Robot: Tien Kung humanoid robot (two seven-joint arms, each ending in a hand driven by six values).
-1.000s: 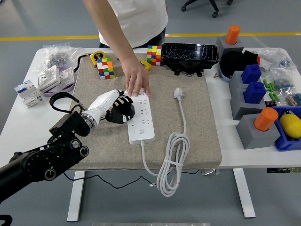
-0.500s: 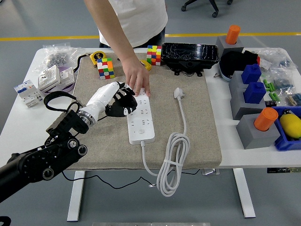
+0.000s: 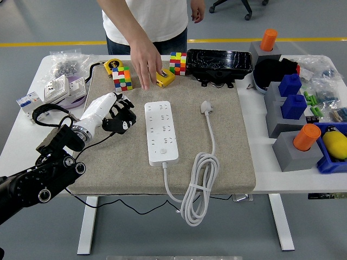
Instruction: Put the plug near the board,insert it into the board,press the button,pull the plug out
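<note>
A white power strip lies lengthwise on the grey felt mat, with a round button near its near end. Its white plug lies loose on the mat to the right of the strip, and the cord runs down to a coil at the mat's front edge. My left hand hovers left of the strip, apart from it, fingers curled around a black charger. A person's hand hangs above the mat's far edge, fingers pointing down, clear of the strip.
Two colour cubes, a yellow tape measure and a black box sit along the mat's far edge. Grey blocks with blue and orange parts stand at right. Sockets and bagged parts lie at far left.
My left hand has drawn back left off the strip. The person's hand has lifted off the strip's far end and pulled back to the mat's far edge.
</note>
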